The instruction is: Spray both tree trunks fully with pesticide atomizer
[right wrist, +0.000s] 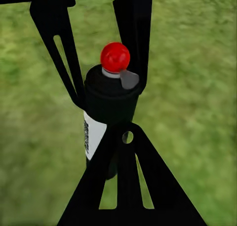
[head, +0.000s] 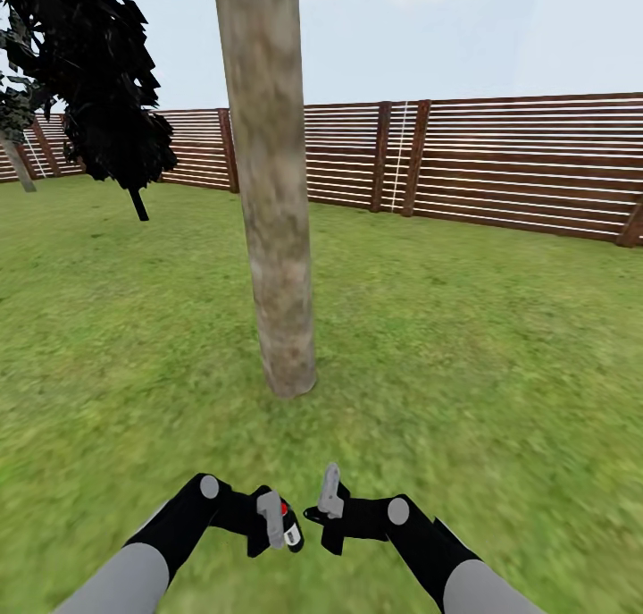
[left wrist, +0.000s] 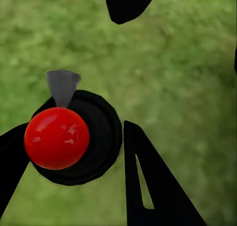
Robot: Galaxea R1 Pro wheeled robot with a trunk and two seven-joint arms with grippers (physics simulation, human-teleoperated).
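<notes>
I've got the left pincer (head: 272, 525) low in the frame, just left of center, pinching the pesticide atomizer (head: 288, 523). In the left wrist view the black can with its red knob (left wrist: 57, 138) sits between my fingers, the grey nozzle (left wrist: 62, 86) poking out past the cap. The right pincer (head: 326, 511) hangs just beside it at lower center, fingers closed, holding nothing; from its own camera the can (right wrist: 106, 102) shows upright with a white label (right wrist: 93, 133) on its side.

Straight ahead, the tree trunk (head: 268, 176) rises through the middle of the frame from the floor (head: 482, 355). A second tree (head: 98, 78) stands dark at upper left, well apart, before the fence (head: 518, 163).

My read: switching the atomizer on by pressing its red knob with the right pincer is the step in hand. To spray well after that I'd keep the nozzle aimed at the bark and sweep base to top, then work round the far side. I can't tell whether spray is landing yet.
</notes>
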